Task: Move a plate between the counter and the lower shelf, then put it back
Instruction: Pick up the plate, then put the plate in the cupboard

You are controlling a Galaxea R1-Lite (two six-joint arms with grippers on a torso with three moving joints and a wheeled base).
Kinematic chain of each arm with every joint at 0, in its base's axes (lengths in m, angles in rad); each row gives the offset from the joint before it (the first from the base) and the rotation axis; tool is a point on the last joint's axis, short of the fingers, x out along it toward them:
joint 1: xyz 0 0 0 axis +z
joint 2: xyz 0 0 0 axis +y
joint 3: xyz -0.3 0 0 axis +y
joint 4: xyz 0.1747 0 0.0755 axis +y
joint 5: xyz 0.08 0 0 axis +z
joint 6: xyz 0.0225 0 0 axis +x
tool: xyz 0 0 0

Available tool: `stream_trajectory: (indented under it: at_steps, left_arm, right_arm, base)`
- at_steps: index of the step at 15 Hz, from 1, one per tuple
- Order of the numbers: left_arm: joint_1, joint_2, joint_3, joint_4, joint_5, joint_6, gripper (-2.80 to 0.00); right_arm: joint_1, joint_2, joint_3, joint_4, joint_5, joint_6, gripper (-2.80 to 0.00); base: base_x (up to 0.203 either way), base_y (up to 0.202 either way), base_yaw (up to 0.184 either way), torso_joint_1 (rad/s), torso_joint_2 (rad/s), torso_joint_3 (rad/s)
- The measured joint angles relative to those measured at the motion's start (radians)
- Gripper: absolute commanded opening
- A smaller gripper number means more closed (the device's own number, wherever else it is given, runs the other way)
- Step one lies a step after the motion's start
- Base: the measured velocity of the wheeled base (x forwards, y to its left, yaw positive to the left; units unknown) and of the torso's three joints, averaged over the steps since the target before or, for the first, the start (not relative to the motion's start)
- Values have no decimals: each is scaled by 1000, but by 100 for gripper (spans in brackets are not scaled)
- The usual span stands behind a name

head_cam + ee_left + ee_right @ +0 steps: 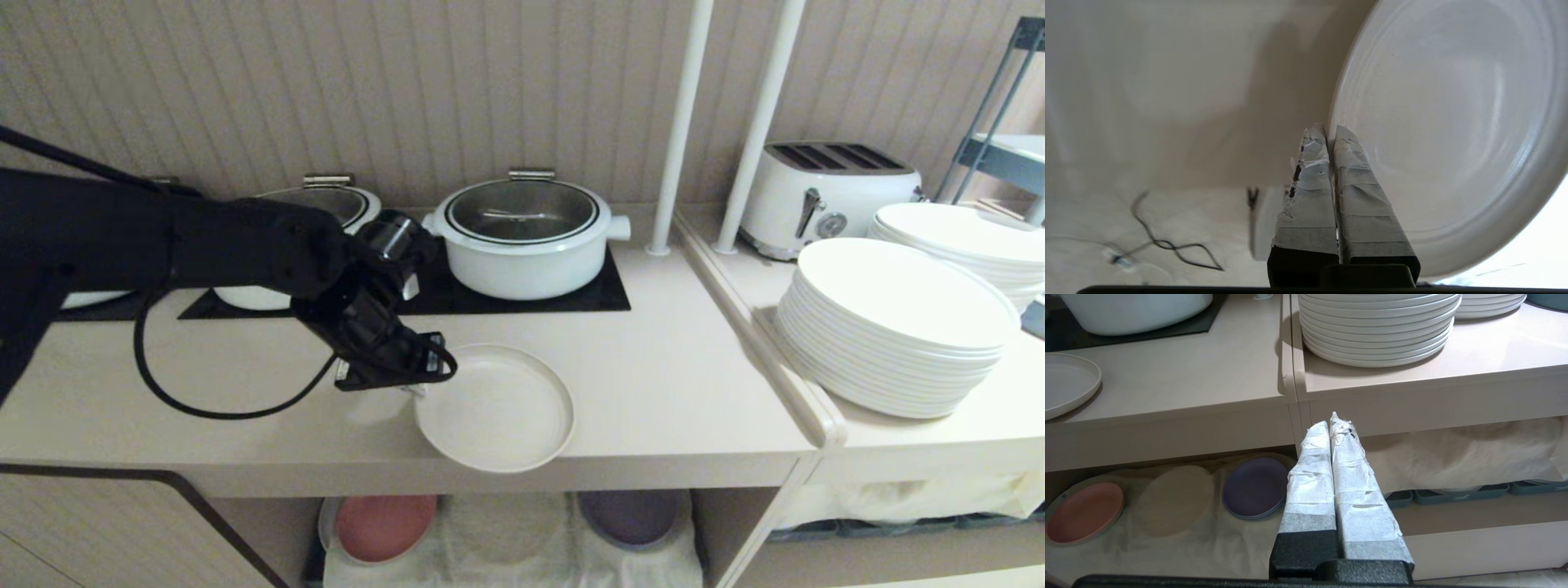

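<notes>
Small cream plate point(495, 408), flat base, low upright rim, near the counter point(694, 392) front edge, perhaps slightly overhanging. Left gripper point(1330, 132) pinched on its rim. Bare worktop to the right. Right gripper point(1329, 424) closed, empty.

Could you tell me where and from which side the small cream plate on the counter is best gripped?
Grip the plate by its low upright rim, one finger inside and one outside. The left gripper is already shut on the rim at the plate's left edge, clear of the pots behind it. The right gripper is parked low.
</notes>
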Motion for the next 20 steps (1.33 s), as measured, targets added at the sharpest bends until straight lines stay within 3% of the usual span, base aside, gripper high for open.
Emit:
stream_trajectory:
  at_steps: [7, 12, 20]
  left_arm:
    - [12, -75, 46, 0, -48, -139, -280]
    - [19, -157, 141, -2, -78, -154, -280]
    - [79, -330, 281, -3, -80, -230, -280]
  right_arm:
    - [0, 0, 0, 0, 0, 1, -280]
    - [0, 0, 0, 0, 0, 0, -280]
    - [0, 0, 0, 0, 0, 0, -280]
  base:
    - [0, 0, 0, 0, 0, 0]
    - [0, 0, 0, 0, 0, 0]
    - [0, 0, 0, 0, 0, 0]
